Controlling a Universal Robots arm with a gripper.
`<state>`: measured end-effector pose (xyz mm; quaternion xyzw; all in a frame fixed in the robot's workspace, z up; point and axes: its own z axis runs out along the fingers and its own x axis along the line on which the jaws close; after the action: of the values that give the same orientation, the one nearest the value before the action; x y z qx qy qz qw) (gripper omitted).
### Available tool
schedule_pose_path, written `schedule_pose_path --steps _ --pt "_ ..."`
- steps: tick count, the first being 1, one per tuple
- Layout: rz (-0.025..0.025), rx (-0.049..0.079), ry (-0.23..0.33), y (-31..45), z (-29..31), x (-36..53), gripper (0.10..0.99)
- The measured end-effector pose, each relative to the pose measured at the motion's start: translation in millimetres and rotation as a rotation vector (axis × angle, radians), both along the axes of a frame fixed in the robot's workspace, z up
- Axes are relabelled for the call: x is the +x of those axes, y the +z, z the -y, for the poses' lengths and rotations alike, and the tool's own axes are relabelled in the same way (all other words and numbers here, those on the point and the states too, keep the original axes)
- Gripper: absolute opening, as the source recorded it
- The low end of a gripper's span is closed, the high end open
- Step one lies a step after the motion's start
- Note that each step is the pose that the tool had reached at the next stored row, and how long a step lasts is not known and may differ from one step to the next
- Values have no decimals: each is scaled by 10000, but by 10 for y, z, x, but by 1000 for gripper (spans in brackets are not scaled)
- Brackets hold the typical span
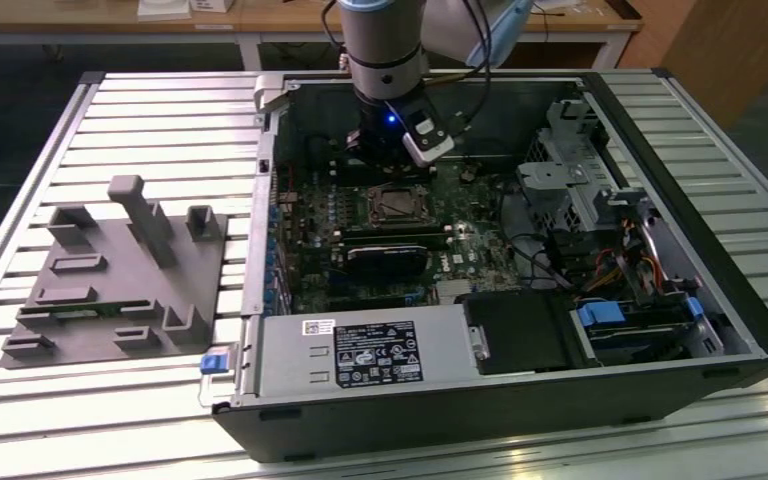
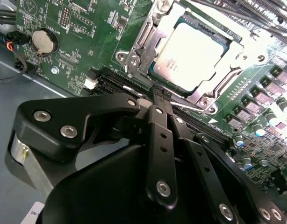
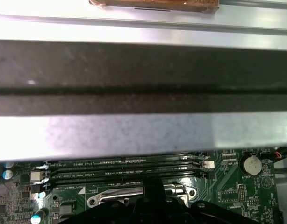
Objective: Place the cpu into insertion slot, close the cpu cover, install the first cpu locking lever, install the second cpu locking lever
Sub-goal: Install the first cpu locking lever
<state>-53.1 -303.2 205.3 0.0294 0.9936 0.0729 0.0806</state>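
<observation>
The cpu point(image 2: 192, 49), a pale silver square chip, lies in the insertion slot point(image 1: 395, 204) of the green motherboard. The cpu cover point(image 2: 227, 77), a thin silvery frame, lies down around the chip's edges. A thin metal lever rod point(image 2: 127, 58) runs along the socket's side. My black gripper point(image 2: 160, 93) hangs at the socket's edge beside the memory slots, its two fingers pressed together with nothing seen between them. In the exterior view the gripper point(image 1: 377, 160) sits just behind the socket, inside the open case. The first wrist view has the gripper tip point(image 3: 153, 184) over the socket's metal rim point(image 3: 111, 198).
Long black memory slots point(image 2: 115, 84) and a coin cell point(image 2: 44, 41) lie close to the socket. The case wall point(image 3: 134, 70) stands close behind. A black cooler point(image 1: 384, 258), power supply point(image 1: 357, 350) and drive cage point(image 1: 584, 170) crowd the case. A grey fixture point(image 1: 117, 280) sits at the exterior view's left.
</observation>
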Motion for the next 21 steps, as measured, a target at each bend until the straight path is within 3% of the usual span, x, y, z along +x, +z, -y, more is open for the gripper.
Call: schedule_pose_path --steps 5,12,21 --pt "-1 207 0 0 -1 -1 106" --pt "6 210 -632 -11 -6 0 106" --pt "11 211 -1055 -23 -49 -31 106"
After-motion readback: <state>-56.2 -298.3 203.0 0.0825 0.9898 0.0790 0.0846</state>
